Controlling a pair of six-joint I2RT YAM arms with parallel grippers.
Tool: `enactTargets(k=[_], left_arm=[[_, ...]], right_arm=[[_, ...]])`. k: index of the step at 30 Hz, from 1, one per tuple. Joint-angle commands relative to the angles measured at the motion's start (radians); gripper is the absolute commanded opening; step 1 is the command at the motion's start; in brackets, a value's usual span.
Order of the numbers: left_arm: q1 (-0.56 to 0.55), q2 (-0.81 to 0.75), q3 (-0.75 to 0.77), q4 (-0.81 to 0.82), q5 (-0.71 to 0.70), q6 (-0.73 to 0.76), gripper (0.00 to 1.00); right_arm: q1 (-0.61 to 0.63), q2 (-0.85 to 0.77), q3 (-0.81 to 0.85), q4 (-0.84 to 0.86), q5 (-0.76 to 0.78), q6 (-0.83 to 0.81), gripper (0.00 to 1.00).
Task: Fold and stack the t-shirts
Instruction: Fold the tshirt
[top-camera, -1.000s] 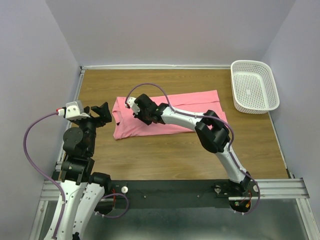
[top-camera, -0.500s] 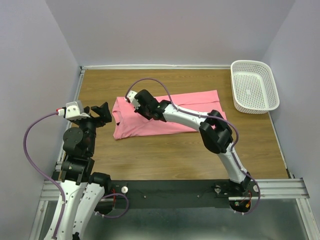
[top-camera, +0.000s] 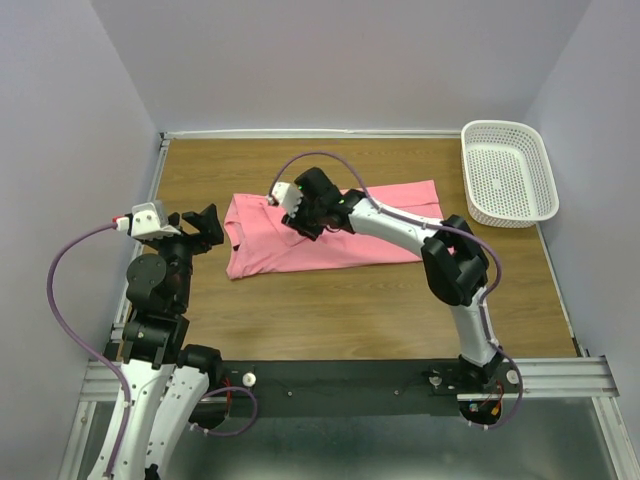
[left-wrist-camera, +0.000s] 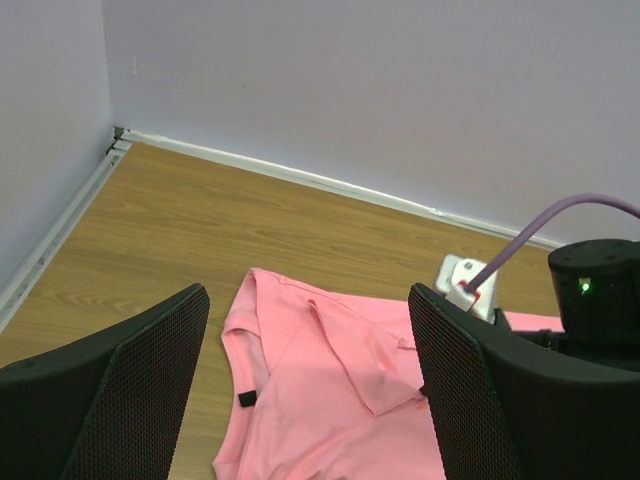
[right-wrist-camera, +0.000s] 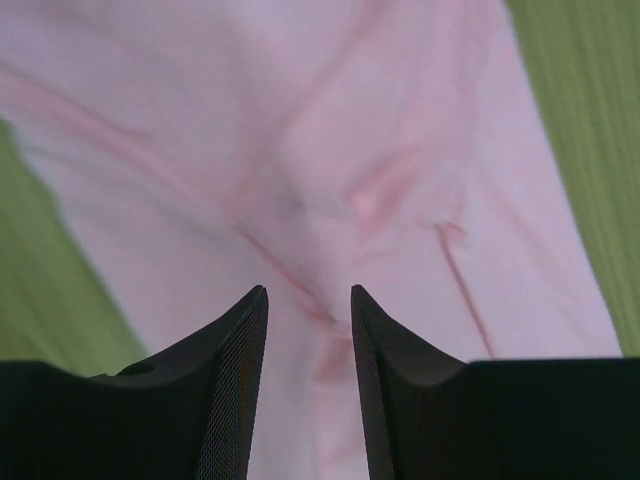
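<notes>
T-shirt (top-camera: 340, 238): long axis 9-to-3 on bench (top-camera: 300, 320), directly beneath right tool (right-wrist-camera: 308, 296), jaws part-open, empty. Left tool (left-wrist-camera: 308, 295): wide open, empty, off shirt's 9 o'clock end.

Top view: the right arm (top-camera: 392, 226) covers the middle of the t-shirt (top-camera: 255, 255). Right wrist view: cloth out of focus, running off the top edge. Left wrist view: shirt's near part cut off at the bottom edge.
</notes>
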Motion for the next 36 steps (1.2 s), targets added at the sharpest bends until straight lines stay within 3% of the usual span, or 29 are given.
enactTargets(k=[1, 12, 23, 25, 32, 36], left_arm=[[0.002, 0.005, 0.007, 0.010, -0.013, -0.009, 0.89], [0.004, 0.008, 0.007, 0.012, -0.012, -0.006, 0.88], [0.004, 0.007, 0.007, 0.014, -0.010, -0.005, 0.88], [0.002, 0.008, 0.007, 0.014, -0.010, -0.005, 0.89], [0.004, 0.005, 0.007, 0.012, -0.012, -0.005, 0.89], [0.002, 0.005, 0.007, 0.014, -0.012, -0.006, 0.88]], right_arm=[[0.107, 0.021, 0.006, -0.035, -0.133, -0.088, 0.47], [0.117, 0.181, 0.170, -0.050, 0.062, 0.013, 0.46], [0.123, 0.220, 0.170, -0.054, 0.080, 0.033, 0.44], [0.124, 0.224, 0.174, -0.051, 0.083, 0.036, 0.41], [0.124, 0.220, 0.182, -0.053, 0.129, 0.036, 0.16], [0.124, 0.164, 0.182, -0.053, 0.139, 0.029, 0.11]])
